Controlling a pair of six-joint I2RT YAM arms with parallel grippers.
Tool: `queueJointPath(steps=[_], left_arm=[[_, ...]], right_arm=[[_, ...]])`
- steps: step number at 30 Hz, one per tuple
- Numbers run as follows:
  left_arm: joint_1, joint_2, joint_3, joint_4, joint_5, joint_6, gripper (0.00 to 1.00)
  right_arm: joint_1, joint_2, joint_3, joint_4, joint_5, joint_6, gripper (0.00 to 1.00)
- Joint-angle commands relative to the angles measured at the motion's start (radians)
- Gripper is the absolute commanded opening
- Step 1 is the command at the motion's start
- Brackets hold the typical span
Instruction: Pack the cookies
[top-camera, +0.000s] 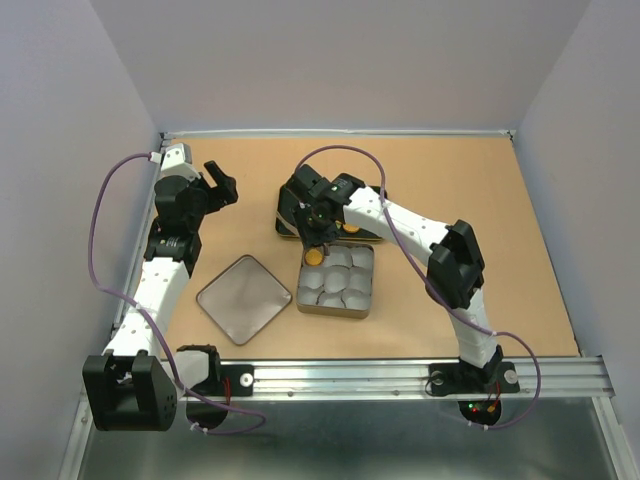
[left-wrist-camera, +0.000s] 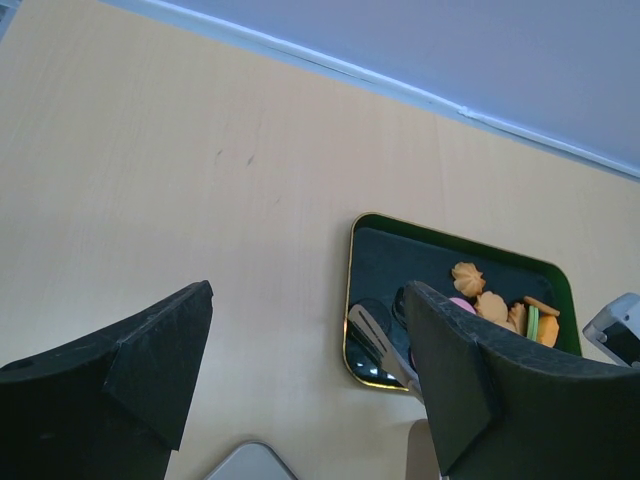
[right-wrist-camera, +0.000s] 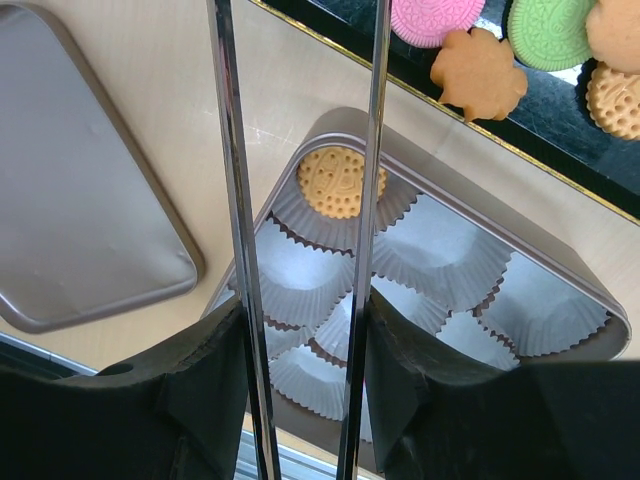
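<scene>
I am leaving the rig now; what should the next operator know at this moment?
Left pincer: open, empty, over bare table left of the dark tray.
Right pincer: shut on the tongs, over the tin.
Done: one orange cookie sits in a corner paper cup of the tin.
Left to do: other cups in view are empty; remaining cookies lie on the tray; lid lies beside the tin.

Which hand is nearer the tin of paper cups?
Right. The right hand holds tongs above the far-left corner of the tin; the left hand hangs open well off to the tin's far left.
</scene>
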Motion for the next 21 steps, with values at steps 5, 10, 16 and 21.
queueJointPath(steps=[5, 10, 16, 21], left_arm=[[0.013, -0.011, 0.011, 0.055, 0.021, 0.001, 0.88], [0.013, -0.014, 0.01, 0.055, 0.022, 0.001, 0.88], [0.015, -0.019, 0.008, 0.054, 0.017, 0.001, 0.87], [0.015, -0.017, 0.008, 0.055, 0.019, -0.001, 0.87]], right_arm=[[0.007, -0.047, 0.031, -0.011, -0.021, -0.006, 0.49], [0.009, -0.02, 0.024, -0.012, -0.024, -0.012, 0.49], [0.007, 0.012, 0.044, -0.012, -0.024, -0.022, 0.49], [0.007, 0.026, 0.055, -0.012, -0.021, -0.027, 0.46]])
